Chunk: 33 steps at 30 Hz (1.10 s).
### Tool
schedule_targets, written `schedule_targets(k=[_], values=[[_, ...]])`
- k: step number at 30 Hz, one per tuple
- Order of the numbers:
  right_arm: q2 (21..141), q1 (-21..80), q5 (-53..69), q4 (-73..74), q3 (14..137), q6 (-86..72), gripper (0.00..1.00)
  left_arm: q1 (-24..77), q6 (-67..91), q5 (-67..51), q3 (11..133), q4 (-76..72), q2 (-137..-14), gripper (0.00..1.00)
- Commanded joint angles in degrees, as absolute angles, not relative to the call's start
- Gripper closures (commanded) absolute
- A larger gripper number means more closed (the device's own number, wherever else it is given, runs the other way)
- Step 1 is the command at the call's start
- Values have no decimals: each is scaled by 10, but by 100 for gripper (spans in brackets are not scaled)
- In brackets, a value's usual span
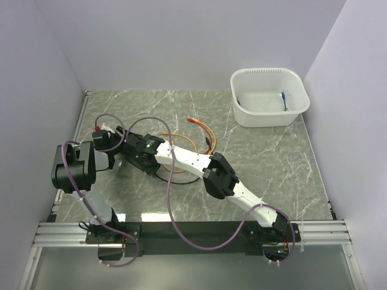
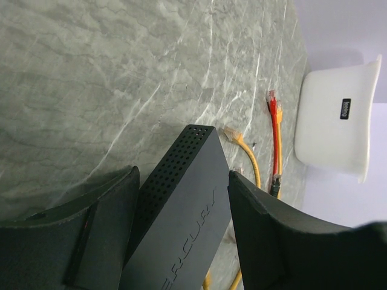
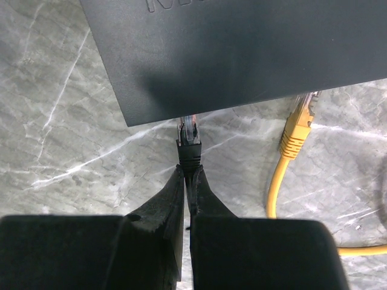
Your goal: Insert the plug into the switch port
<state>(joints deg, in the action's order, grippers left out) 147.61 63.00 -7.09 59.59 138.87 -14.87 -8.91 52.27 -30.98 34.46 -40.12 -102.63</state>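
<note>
The switch [image 2: 181, 211] is a thin matte-black box with a perforated side and raised lettering on top. My left gripper [image 2: 181, 175] is shut on it, one finger on each long side. In the right wrist view the box [image 3: 242, 48] fills the top. My right gripper [image 3: 189, 172] is shut on the black boot of the plug [image 3: 190, 140]. The plug's clear tip touches the box's near edge, in its shadow. The ports themselves are hidden. In the top view both grippers meet at the table's left [image 1: 124, 148].
A yellow cable with its plug [image 3: 294, 136] lies just right of my plug; it also shows in the left wrist view [image 2: 245, 151]. Red and orange cables [image 2: 275, 130] lie beyond. A white tub [image 1: 269, 96] holding blue cables stands at the back right. Walls enclose the table.
</note>
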Motion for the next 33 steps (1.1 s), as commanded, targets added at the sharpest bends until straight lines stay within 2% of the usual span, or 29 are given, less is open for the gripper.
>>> schedule_targets(k=[1, 21, 33], values=[[1475, 628, -83, 546, 1419, -147, 100, -71, 503, -310, 360, -377, -1001, 34], [1440, 653, -124, 445, 1407, -161, 100, -59, 493, -302, 374, -331, -1008, 34], [1393, 660, -185, 341, 1333, -145, 100, -47, 483, -303, 384, -300, -1016, 33]])
